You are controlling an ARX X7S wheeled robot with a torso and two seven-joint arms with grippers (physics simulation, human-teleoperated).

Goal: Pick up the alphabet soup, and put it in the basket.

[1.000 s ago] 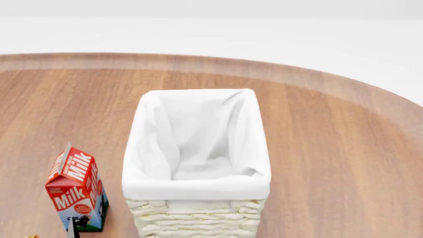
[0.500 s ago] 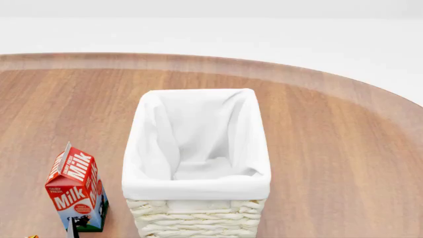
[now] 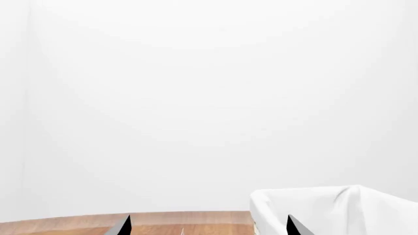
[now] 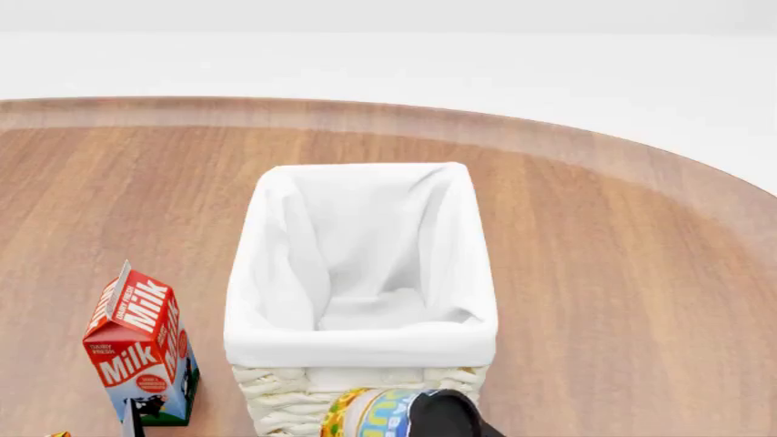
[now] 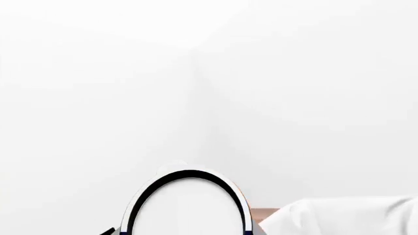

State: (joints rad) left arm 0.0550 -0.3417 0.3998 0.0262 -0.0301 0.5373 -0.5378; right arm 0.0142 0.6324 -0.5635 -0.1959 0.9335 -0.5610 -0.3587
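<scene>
A round wooden counter (image 4: 631, 264) stands against bare white walls. The right fingers (image 4: 443, 414) grip the alphabet soup (image 4: 370, 414) beside the basket (image 4: 362, 350); the left fingers (image 3: 207, 226) are spread apart.

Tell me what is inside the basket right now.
Only the white cloth lining shows inside the basket. The alphabet soup is outside, at its near wall. The near rim hides the near inner corner.

- Basket (image 4: 360, 341) near rim stands just ahead of right gripper (image 4: 452, 417) holding alphabet soup (image 4: 370, 413).
- Basket interior open beyond.
- Milk carton (image 4: 137, 349) off its left.
</scene>
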